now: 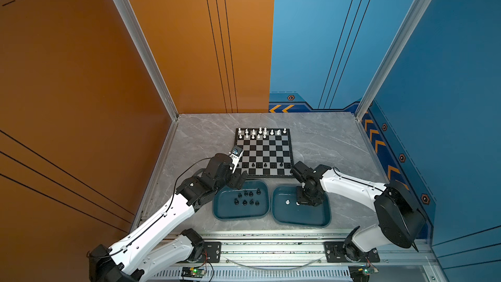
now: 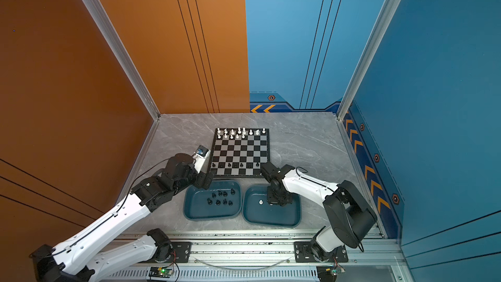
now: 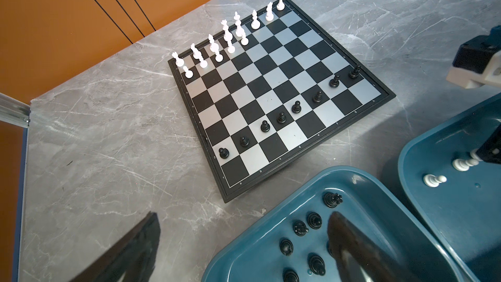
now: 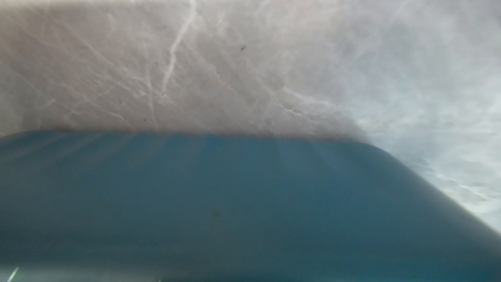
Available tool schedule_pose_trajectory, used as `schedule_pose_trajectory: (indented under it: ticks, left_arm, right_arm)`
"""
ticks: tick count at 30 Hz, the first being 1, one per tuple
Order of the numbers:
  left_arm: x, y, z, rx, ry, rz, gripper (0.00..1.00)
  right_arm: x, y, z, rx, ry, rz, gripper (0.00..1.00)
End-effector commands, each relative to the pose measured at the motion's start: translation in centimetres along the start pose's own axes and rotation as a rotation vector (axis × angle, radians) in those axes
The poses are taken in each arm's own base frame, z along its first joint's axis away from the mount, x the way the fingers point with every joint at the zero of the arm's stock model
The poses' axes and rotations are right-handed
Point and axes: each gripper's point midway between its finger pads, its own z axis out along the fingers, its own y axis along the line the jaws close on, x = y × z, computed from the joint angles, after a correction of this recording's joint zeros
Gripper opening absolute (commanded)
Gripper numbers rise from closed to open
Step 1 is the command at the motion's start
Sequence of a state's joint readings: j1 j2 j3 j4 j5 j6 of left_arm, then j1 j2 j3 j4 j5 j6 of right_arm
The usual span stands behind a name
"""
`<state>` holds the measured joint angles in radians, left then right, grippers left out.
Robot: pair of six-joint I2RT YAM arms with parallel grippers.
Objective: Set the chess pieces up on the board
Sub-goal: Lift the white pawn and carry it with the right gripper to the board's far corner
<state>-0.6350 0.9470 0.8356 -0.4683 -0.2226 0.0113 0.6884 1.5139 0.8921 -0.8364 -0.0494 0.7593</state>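
**Hazards at the moment of pickup**

Contact is made low in the right-hand teal tray (image 1: 275, 214), where the right gripper (image 1: 301, 202) is pressed together at a white pawn (image 3: 464, 164) standing upright. Whether the pawn is actually caught cannot be told. The right wrist view is filled by blurred tray wall and table (image 4: 244, 50). A second white pawn (image 3: 433, 180) is seen standing just beside the first. The left gripper (image 3: 244, 214) is held spread and empty above the far rim of the left-hand tray (image 1: 217, 208), near the board's closest corner. Black pieces (image 1: 244, 202) lie in that tray.

On the board (image 1: 264, 153), the white chess pieces (image 1: 260, 131) are ranged along the far edge, with the pawn row only partly filled. Black pawns (image 3: 282, 117) are lined up on the second row from the near edge.

Several failures can be foreseen:

- A small glossy pawn may be squeezed out sideways, or lifted by its head and carried askew.
- If it is set down tilted, it would likely topple and could knock the closely packed white neighbours.
- The far row must be reached over the black pawns, so these could be swept by a low wrist.
- The tray, judged to be light, might be dragged if a fingertip is pressed against its floor.
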Motion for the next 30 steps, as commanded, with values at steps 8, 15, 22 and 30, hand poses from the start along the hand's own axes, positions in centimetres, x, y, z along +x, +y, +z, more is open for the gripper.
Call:
schedule_pose_trajectory:
  ticks: [8,15,22,30]
  left_arm:
    - [0.0,1.5,0.1,-0.064,-0.047,-0.050,0.98]
    - [-0.9,1.9,-0.1,-0.075,-0.091,-0.088,0.98]
    - [-2.3,2.4,0.9,-0.089,-0.141,-0.099,0.98]
    - [-4.3,3.7,4.4,-0.074,-0.106,-0.127,0.98]
  right_arm:
    - [-1.4,-0.3,-6.8,0.037,-0.083,-0.042,0.10]
    - [-3.9,1.6,-10.1,0.007,-0.109,-0.088,0.10]
    - [-9.1,4.1,-11.0,-0.003,-0.113,-0.141,0.10]
    - [-16.9,6.6,-8.7,-0.038,-0.095,-0.129,0.10]
